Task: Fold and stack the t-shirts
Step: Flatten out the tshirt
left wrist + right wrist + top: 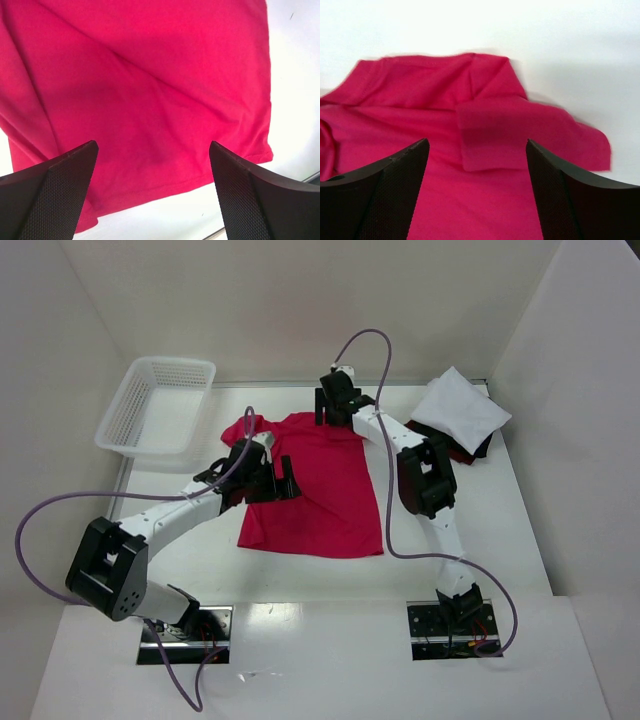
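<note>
The crimson red t-shirt (320,490) lies spread on the white table, hem toward the arms. It fills the left wrist view (150,90) and the right wrist view (485,150), where one sleeve is folded inward. My left gripper (272,480) is open and empty above the shirt's left side. My right gripper (333,405) is open and empty above the shirt's upper right shoulder. The folded white t-shirt (460,410) lies at the back right on top of the dark maroon-black t-shirt (470,452), of which only an edge shows.
A white plastic mesh basket (160,405) stands at the back left. White walls close in the table at the back and both sides. Purple cables loop from both arms.
</note>
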`<state>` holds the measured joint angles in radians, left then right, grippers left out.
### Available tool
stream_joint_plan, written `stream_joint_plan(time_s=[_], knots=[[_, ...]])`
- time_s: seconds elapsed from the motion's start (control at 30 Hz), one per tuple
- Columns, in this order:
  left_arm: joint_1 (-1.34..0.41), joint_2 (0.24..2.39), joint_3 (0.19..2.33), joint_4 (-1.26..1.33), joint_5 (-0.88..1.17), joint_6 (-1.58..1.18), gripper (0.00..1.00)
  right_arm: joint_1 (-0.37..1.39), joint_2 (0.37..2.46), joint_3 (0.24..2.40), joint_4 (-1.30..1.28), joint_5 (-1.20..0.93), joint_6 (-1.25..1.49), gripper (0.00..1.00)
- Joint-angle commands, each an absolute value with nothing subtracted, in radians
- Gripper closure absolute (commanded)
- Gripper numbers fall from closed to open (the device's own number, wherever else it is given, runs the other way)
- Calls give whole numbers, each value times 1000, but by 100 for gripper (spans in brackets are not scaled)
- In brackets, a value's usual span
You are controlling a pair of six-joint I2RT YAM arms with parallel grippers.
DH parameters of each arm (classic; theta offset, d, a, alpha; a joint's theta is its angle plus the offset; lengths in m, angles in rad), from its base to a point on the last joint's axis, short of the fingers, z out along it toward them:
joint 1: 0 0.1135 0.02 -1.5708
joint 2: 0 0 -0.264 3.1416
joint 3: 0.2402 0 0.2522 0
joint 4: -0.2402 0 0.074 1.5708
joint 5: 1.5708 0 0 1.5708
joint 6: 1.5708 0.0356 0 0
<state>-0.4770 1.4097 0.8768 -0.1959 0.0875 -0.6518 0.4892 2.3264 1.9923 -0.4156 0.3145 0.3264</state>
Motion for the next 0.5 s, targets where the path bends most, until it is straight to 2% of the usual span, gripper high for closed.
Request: stream_joint_plan(time_s=[0.0, 0.17, 0.3, 0.43, 0.47], knots=[[-488, 1434, 928, -163, 81, -643, 1, 499, 2373, 2060, -430, 299, 302, 18], [-488, 1443, 928, -163, 81, -643, 1, 499, 2427, 2103, -460, 298, 293, 26], [-488, 1443, 928, -172, 72, -643, 1, 508, 2459, 2134, -492, 311, 293, 26], [-488, 1443, 928, -181, 61, -643, 1, 508, 2468, 2134, -492, 342, 284, 35], [-488, 1443, 928, -181, 61, -643, 1, 517, 2468, 2134, -492, 342, 284, 41]])
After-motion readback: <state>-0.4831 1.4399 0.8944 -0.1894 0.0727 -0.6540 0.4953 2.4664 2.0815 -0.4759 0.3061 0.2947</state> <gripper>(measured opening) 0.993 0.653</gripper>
